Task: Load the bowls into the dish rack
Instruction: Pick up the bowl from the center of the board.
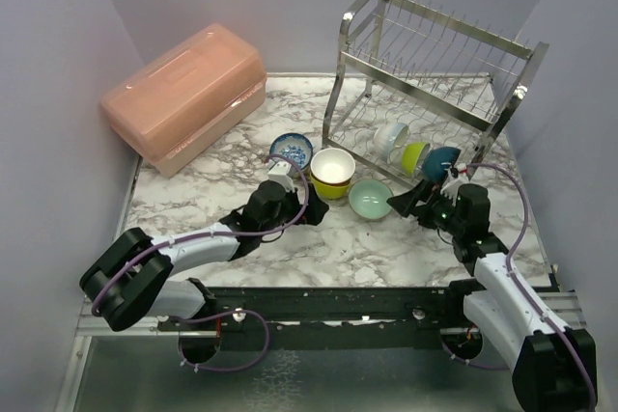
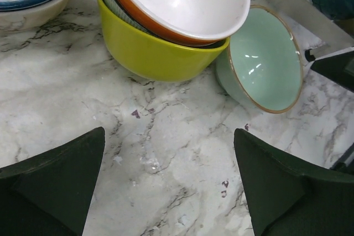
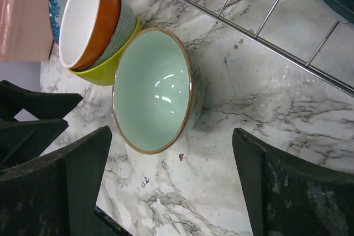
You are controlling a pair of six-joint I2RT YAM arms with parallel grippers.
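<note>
The right hand (image 3: 170, 136) is spread wide and holds nothing. The mint bowl (image 3: 155, 89) sits on the bench (image 3: 238, 109) just ahead of its fingertips, and the rack (image 3: 287, 31) lies beyond that, ahead and to one side. The bowl seems to lean on the stack (image 3: 91, 20) beside it, though the angle makes that hard to judge. The left hand (image 2: 169, 132) is equally wide and empty, with the stack straight ahead of it. Glazed ceramic like this is likely stiff, slick, fairly light and apt to chip. The safest hold is probably on the rim, one finger inside the wall and one outside, closing gently.
</note>
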